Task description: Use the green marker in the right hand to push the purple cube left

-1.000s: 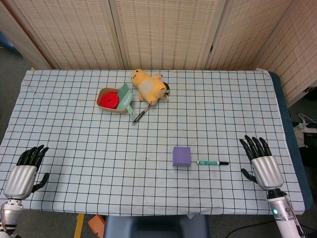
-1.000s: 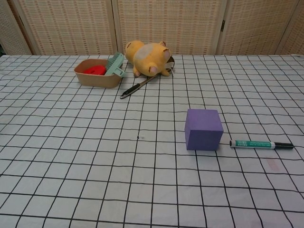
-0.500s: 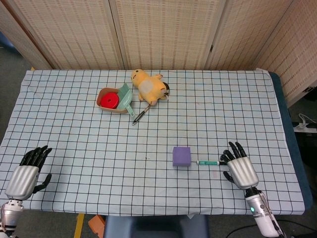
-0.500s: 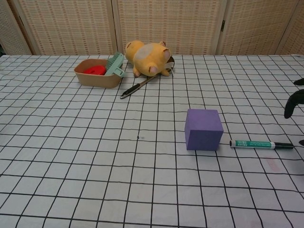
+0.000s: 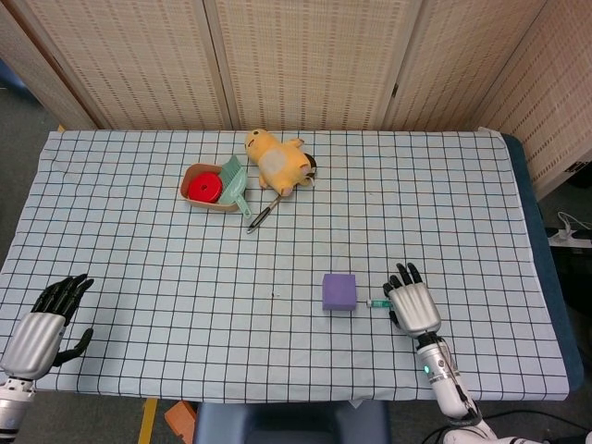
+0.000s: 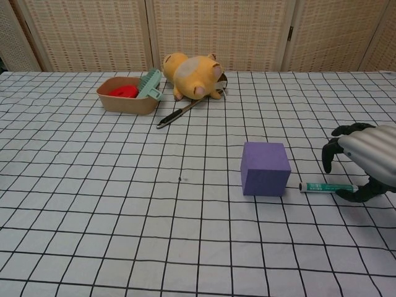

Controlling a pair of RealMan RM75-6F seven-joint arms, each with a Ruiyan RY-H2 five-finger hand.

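One matte purple cube [image 6: 265, 168], sharp-edged

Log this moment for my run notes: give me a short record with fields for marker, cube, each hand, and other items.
marker: green marker lying flat on the cloth, right of the cube, not lifted
cube: purple cube, apart from the marker tip
right hand: right hand over the marker's far end, grip unclear
left hand: left hand open, at the near left edge
other: plush toy, tray
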